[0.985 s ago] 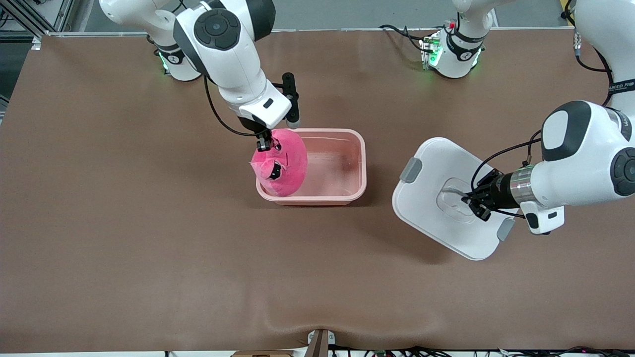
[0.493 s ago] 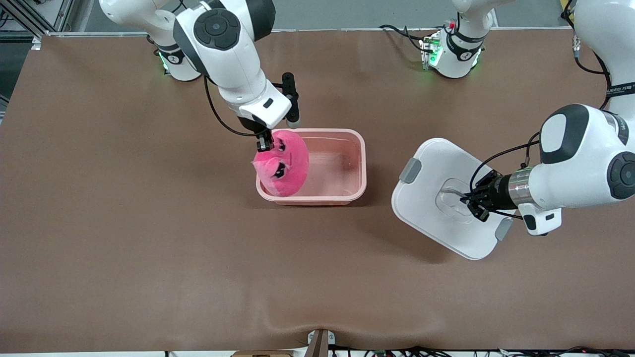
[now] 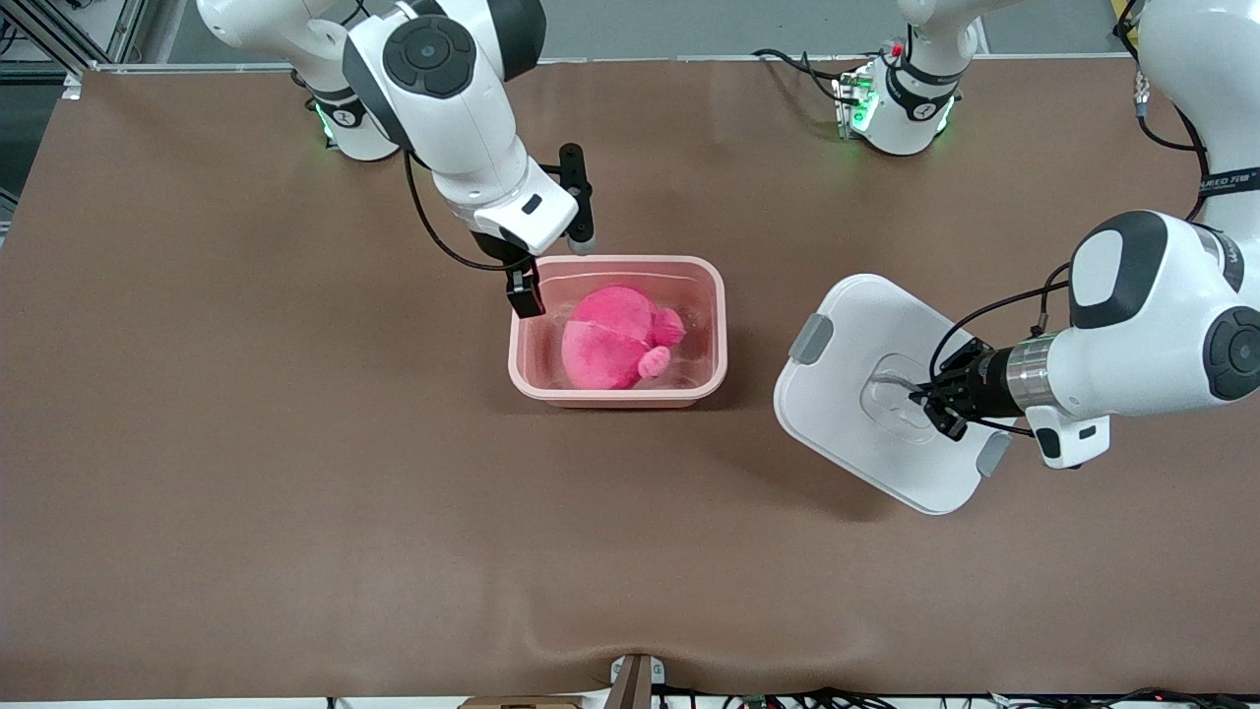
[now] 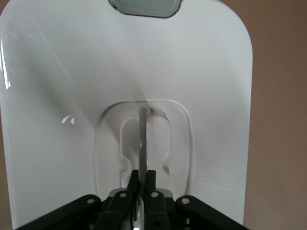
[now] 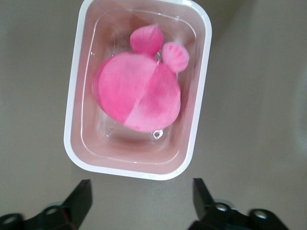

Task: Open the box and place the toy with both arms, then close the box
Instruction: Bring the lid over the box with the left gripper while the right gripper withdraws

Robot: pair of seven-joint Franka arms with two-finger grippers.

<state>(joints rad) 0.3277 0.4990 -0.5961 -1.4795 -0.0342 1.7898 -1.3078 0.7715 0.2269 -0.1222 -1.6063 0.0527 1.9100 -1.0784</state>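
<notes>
The pale pink box (image 3: 724, 325) stands open mid-table. The hot pink toy (image 3: 615, 340) lies inside it, its face hidden, free of any grip. My right gripper (image 3: 527, 290) hangs open high above the box's end toward the right arm; in the right wrist view its fingers (image 5: 81, 196) stand wide apart over bare table beside the box rim (image 5: 72, 120), with the toy (image 5: 136, 93) inside the box. My left gripper (image 3: 935, 409) is shut on the clear handle (image 4: 143, 134) of the white lid (image 3: 847, 335), holding it tilted above the table toward the left arm's end.
Grey clips (image 3: 812, 338) sit at both ends of the lid. A brown mat (image 3: 295, 492) covers the table. Both arm bases (image 3: 901, 108) stand along the edge farthest from the front camera, with cables beside them.
My right gripper has opened and let go of the toy, which dropped from the box's rim down into the box. The left arm with the lid has shifted only slightly.
</notes>
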